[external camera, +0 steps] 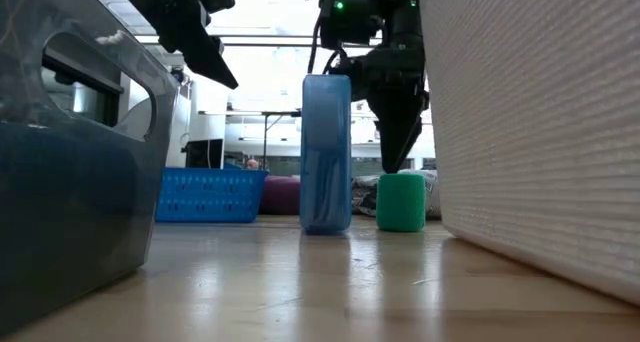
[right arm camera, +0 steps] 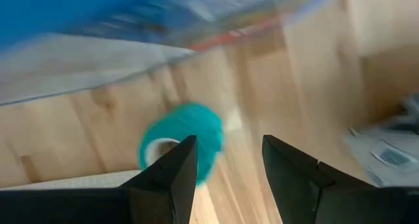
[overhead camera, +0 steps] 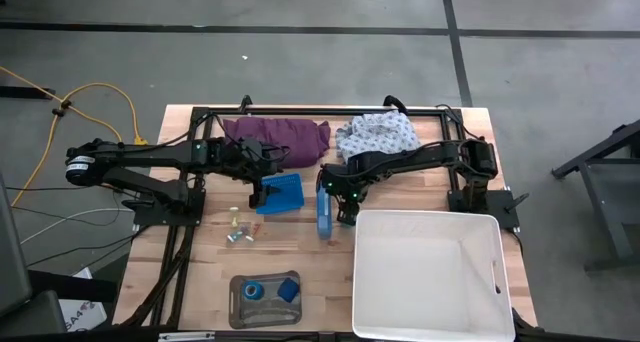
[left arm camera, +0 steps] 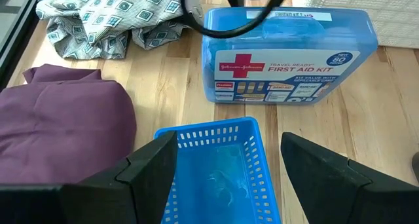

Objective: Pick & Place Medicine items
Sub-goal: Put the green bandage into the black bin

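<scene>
**A:** From where I stood, how far along did it look?

**B:** Early on, I judged. Starting at the left, the left gripper [overhead camera: 258, 194] hung with its fingers spread and nothing between them, above the near end of the blue basket [overhead camera: 281, 194]. I couldn't tell what was in the basket.

**A:** And the small stuff?

**B:** The pale vials [overhead camera: 238, 232] lay loose on the table [overhead camera: 200, 282], just in front of that basket. Nearer the front edge, the clear tray [overhead camera: 262, 312] held the blue roll [overhead camera: 254, 290] and the small blue block [overhead camera: 289, 288].

**A:** Further right?

**B:** The first aid kit [overhead camera: 323, 214] stood on edge. Just beyond it the right gripper [external camera: 395, 162] hovered over the green roll [external camera: 401, 202], fingers apart, not yet around it; the roll sat on the table.

**A:** The white bin [overhead camera: 425, 327]?

**B:** Nothing in it that I could see. Most of the job seemed left.
</scene>
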Available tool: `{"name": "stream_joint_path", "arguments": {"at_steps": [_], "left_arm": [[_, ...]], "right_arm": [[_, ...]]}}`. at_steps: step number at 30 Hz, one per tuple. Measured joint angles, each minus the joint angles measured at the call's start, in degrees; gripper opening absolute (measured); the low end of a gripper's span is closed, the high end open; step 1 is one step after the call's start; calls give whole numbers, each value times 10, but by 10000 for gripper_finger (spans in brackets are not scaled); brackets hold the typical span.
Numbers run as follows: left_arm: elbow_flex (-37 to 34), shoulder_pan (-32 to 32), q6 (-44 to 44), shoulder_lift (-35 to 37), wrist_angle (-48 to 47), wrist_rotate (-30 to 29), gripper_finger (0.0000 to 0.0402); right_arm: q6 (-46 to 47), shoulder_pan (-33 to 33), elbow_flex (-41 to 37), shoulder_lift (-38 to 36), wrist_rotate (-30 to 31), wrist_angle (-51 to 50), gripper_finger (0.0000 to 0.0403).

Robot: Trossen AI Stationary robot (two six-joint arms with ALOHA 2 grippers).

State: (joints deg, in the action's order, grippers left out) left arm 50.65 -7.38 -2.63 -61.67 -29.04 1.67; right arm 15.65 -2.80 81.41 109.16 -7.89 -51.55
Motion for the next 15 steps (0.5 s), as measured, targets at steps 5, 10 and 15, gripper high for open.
{"name": "stream_joint_path", "arguments": {"at_steps": [5, 10, 15], "left_arm": [[0, 0, 0, 0, 0, 0, 266], [0, 0, 0, 0, 0, 0, 266], [0, 0, 0, 0, 0, 0, 266]], "right_arm": [[37, -6, 0, 0, -25, 0, 160], [33, 0, 0, 0, -29, -4, 160], [21, 2, 0, 0, -32, -6, 160]]}}
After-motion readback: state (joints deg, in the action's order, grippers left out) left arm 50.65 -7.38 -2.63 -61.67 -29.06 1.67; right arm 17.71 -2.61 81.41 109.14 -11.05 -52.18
